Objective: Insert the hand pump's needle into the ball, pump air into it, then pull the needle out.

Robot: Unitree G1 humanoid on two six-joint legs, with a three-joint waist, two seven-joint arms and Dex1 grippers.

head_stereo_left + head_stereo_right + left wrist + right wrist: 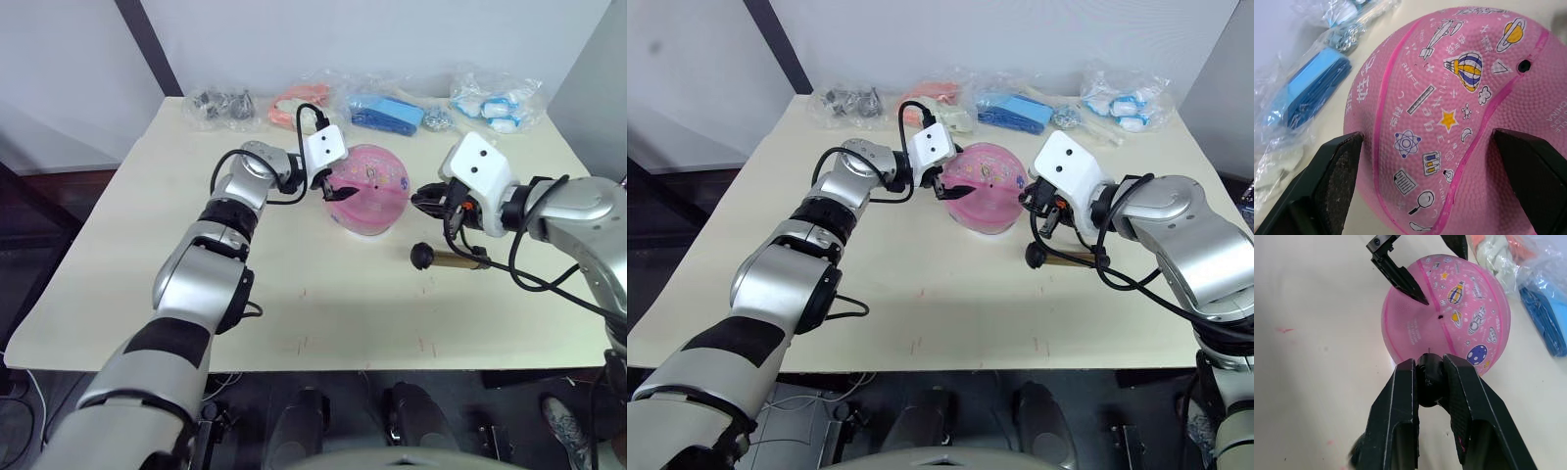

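The bench (147,294) carries the ball (370,191) near its far middle. My left claw (1430,161) spreads wide around the ball. My right claw (1429,382), closed on the needle (1429,382) fitting, sits just beside the ball. The hand pump (453,258) lies near the ball's right.

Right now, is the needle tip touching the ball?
Apart. In the right wrist view, the right gripper holds the needle fitting short of the ball; the pin ends below the valve hole, pink surface between.
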